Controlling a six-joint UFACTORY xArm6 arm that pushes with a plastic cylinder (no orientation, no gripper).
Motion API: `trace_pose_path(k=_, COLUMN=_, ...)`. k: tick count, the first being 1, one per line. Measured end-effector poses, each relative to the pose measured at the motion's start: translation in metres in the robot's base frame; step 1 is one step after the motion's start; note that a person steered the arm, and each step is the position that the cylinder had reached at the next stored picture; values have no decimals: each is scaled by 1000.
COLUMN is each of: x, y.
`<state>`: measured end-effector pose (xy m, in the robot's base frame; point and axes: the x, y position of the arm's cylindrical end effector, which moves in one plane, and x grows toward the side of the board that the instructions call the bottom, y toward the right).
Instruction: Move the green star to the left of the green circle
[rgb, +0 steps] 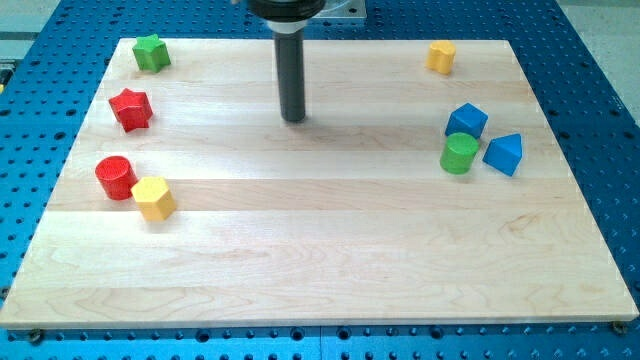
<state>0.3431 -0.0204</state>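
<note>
The green star (151, 52) lies at the view's top left corner of the wooden board. The green circle, a short cylinder (459, 154), stands at the view's right, touching a blue cube (466, 121) above it and close to a blue triangular block (504, 154) on its right. My tip (293, 119) rests on the board near the top middle, well to the right of the green star and well to the left of the green circle, touching no block.
A red star (131, 108) lies below the green star. A red cylinder (116, 177) and a yellow hexagonal block (153, 197) touch at the left. A yellow block (440, 57) sits at the top right. The wooden board (320, 260) lies on a blue perforated table.
</note>
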Motion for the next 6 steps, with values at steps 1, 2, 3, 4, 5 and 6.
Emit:
trace_pose_path(k=1, x=-5, y=-18)
trace_pose_path(k=2, x=-24, y=-73)
trace_pose_path(k=3, x=-13, y=-103)
trace_pose_path(k=4, x=-55, y=-141)
trace_pose_path(k=5, x=-65, y=-224)
trace_pose_path(k=6, x=-106, y=-283)
